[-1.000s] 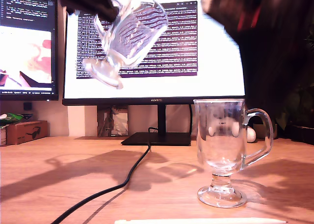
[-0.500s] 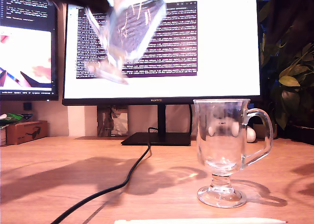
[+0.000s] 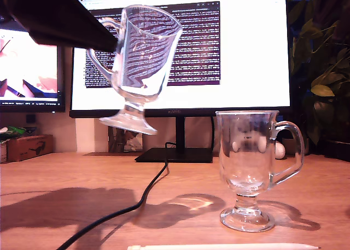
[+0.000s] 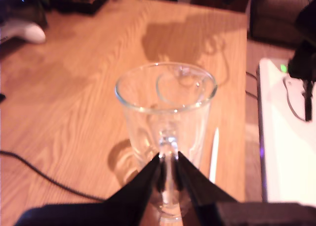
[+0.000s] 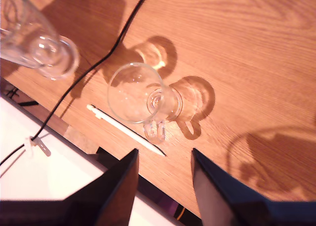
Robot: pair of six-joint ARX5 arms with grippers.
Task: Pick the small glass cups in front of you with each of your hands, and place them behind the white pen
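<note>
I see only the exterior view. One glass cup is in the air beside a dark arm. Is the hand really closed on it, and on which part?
Observer: Yes. The first hand is shut on the raised cup, with its fingers pinching the loop handle.
Operator: I do not see the other hand at all.
Observer: The second hand is open and empty, high above the standing cup.
Operator: And the white pen? I see only a strip.
Observer: The white pen lies close beside the standing cup, on its handle's side. I cannot tell if they touch.
</note>
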